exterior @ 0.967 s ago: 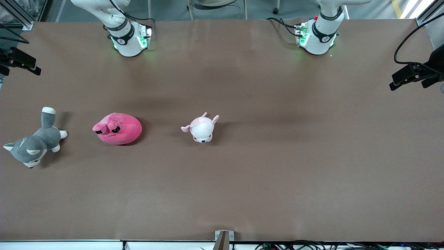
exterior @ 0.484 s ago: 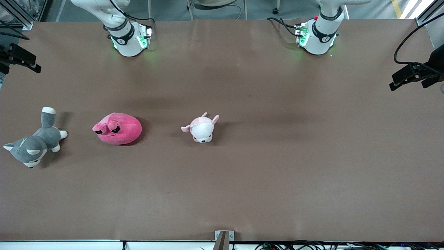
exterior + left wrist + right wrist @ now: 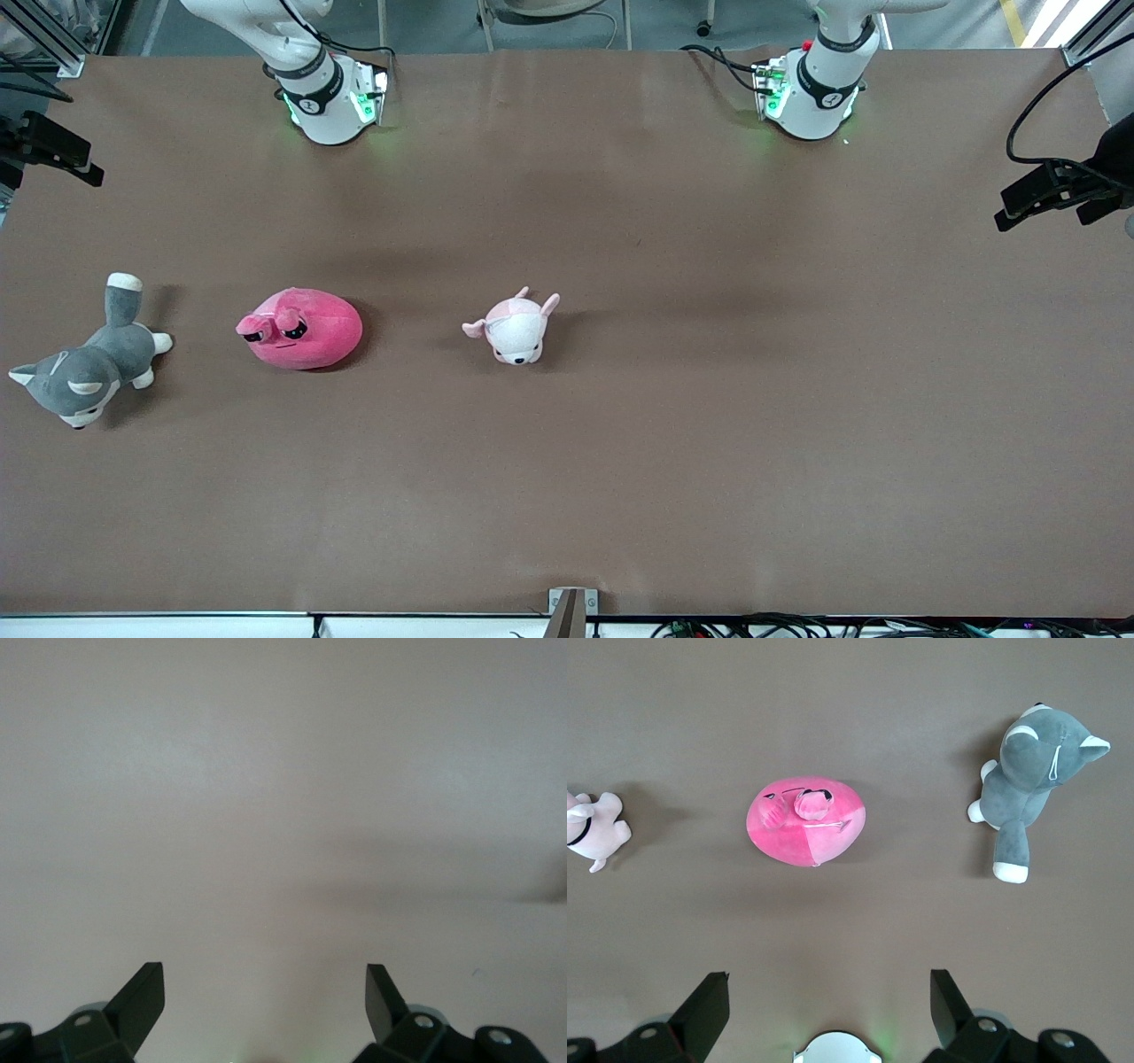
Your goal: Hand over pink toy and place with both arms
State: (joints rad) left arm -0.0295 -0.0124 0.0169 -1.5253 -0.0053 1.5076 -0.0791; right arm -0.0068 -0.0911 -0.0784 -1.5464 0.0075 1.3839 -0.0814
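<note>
The pink toy (image 3: 301,328), a round hot-pink plush with small ears and dark sleepy eyes, lies on the brown table toward the right arm's end. It also shows in the right wrist view (image 3: 806,820). My right gripper (image 3: 830,997) is open and empty, high above the table with the toy well clear of its fingers. My left gripper (image 3: 265,988) is open and empty over bare table. Both grippers show in the front view; so do the arms' bases, the right arm (image 3: 323,93) and the left arm (image 3: 819,84).
A smaller pale pink-and-white plush (image 3: 514,328) lies near the table's middle, beside the pink toy. A grey-and-white plush dog (image 3: 89,368) lies at the right arm's end, near the table edge. My black grippers hang at both ends.
</note>
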